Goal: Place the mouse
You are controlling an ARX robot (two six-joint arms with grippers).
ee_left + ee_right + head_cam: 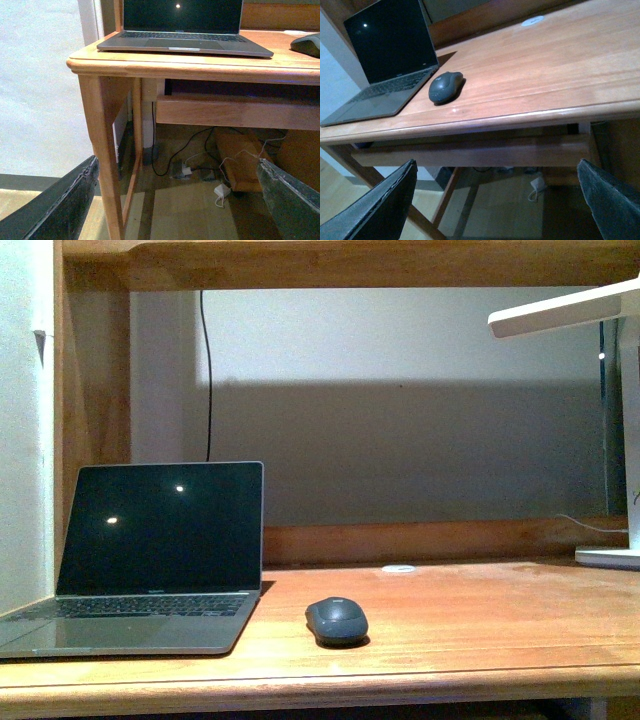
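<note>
The mouse [337, 621] is a small dark grey domed oval resting on the wooden desk [480, 620], just right of the open laptop [150, 560]. The right wrist view shows the mouse [445, 86] beside the laptop [390, 60], and the left wrist view catches only its edge [307, 44]. My left gripper [177, 200] is open, held below and in front of the desk's left corner. Below the desk's front edge, my right gripper [497, 200] is open too, with nothing between its fingers. Neither gripper shows in the front view.
A white lamp [600, 360] stands at the desk's right end, its base [608, 557] on the top. A flat white disc [398, 568] lies near the back rail. A shelf [380, 260] spans overhead. Under the desk are a leg [105, 150], cables and a white adapter [221, 191].
</note>
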